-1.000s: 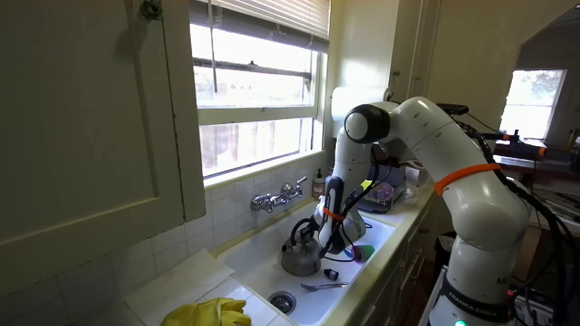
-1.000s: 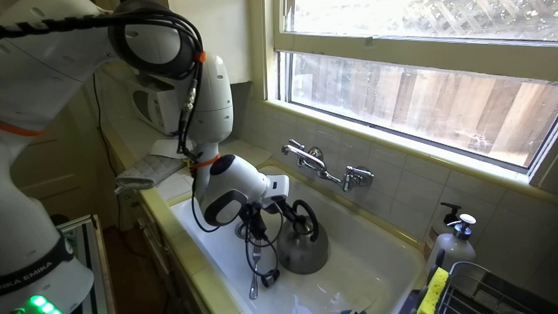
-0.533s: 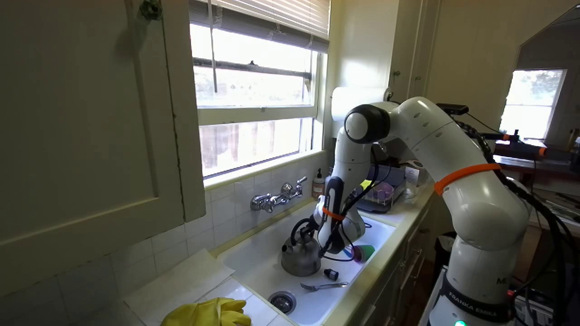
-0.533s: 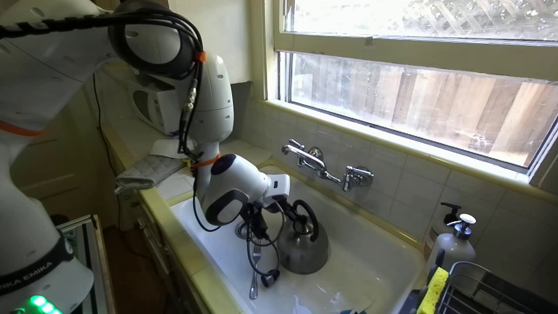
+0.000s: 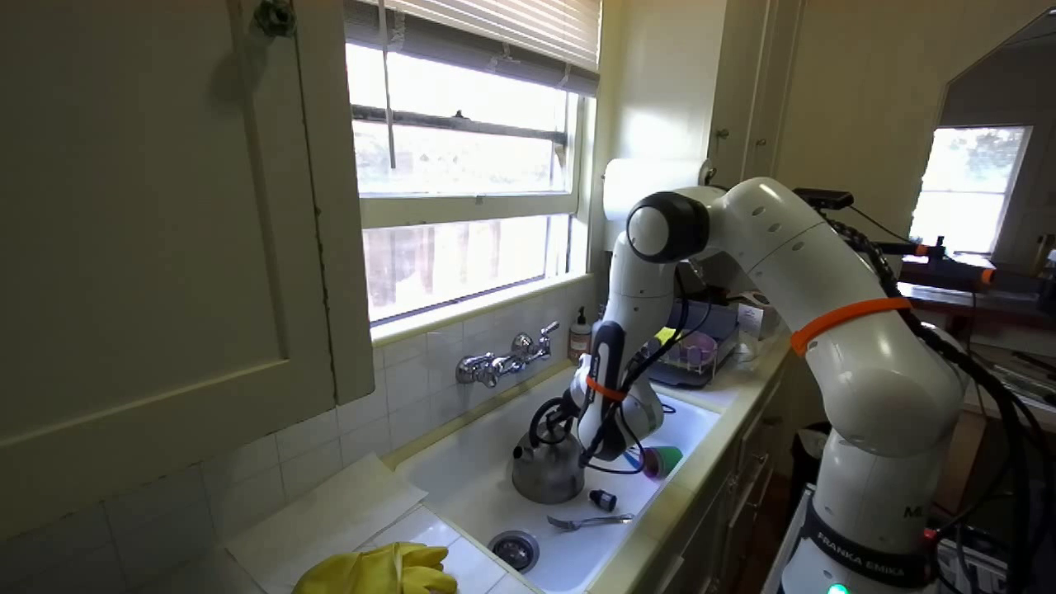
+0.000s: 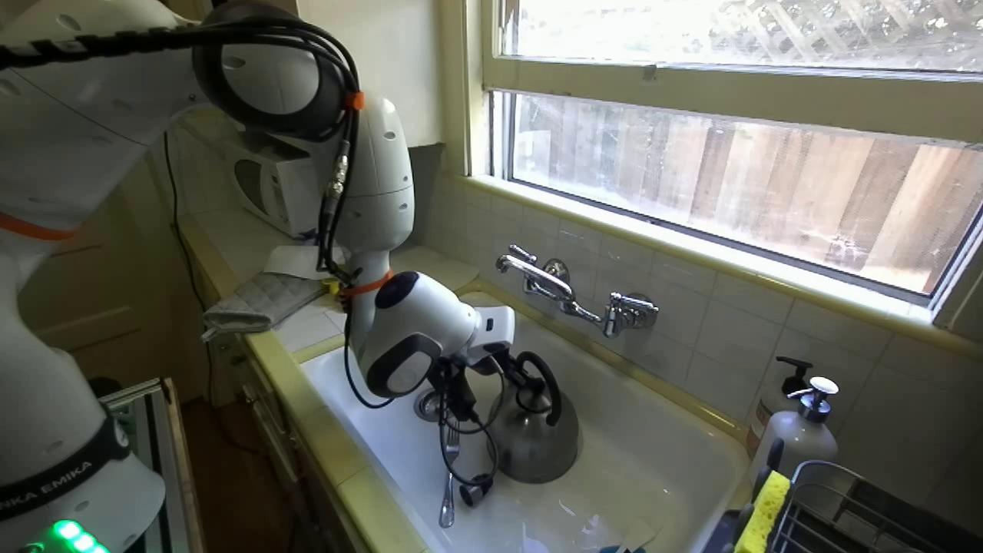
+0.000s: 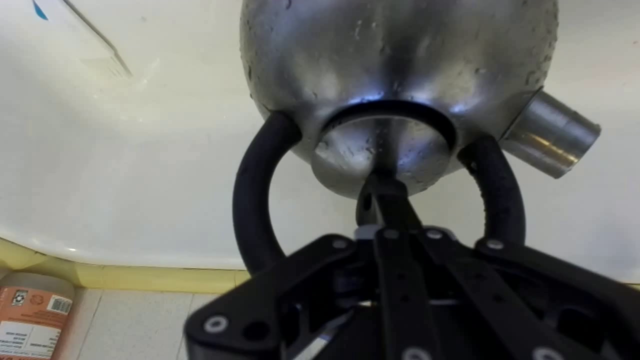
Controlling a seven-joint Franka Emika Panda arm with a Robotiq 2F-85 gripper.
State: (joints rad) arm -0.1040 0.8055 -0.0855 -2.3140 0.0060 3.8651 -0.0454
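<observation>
A grey metal kettle (image 6: pixel 534 445) with a black arched handle (image 7: pixel 255 195) stands in the white sink (image 5: pixel 462 478). Its short spout (image 7: pixel 555 137) shows in the wrist view. My gripper (image 7: pixel 384 192) reaches into the handle's loop, its fingers together at the middle of the round lid (image 7: pixel 345 155). The lid appears gripped by its top; any knob is hidden between the fingertips. A dark crescent separates the lid from the kettle body, so the lid seems slightly raised or tilted. Both exterior views show the gripper (image 6: pixel 526 382) partly covered by my wrist and cables.
A fork (image 5: pixel 590 521), a small dark bottle-like piece (image 5: pixel 603 499) and a green cup (image 5: pixel 667 459) lie in the sink. The faucet (image 6: pixel 553 284) projects from the tiled wall. Soap bottles (image 6: pixel 799 438), a dish rack (image 6: pixel 837 499) and yellow gloves (image 5: pixel 379 569) are at the sides.
The wrist has shifted very slightly toward the window side, and its cable with it. A darker ring now shows around the lid. The kettle body stays where it was.
</observation>
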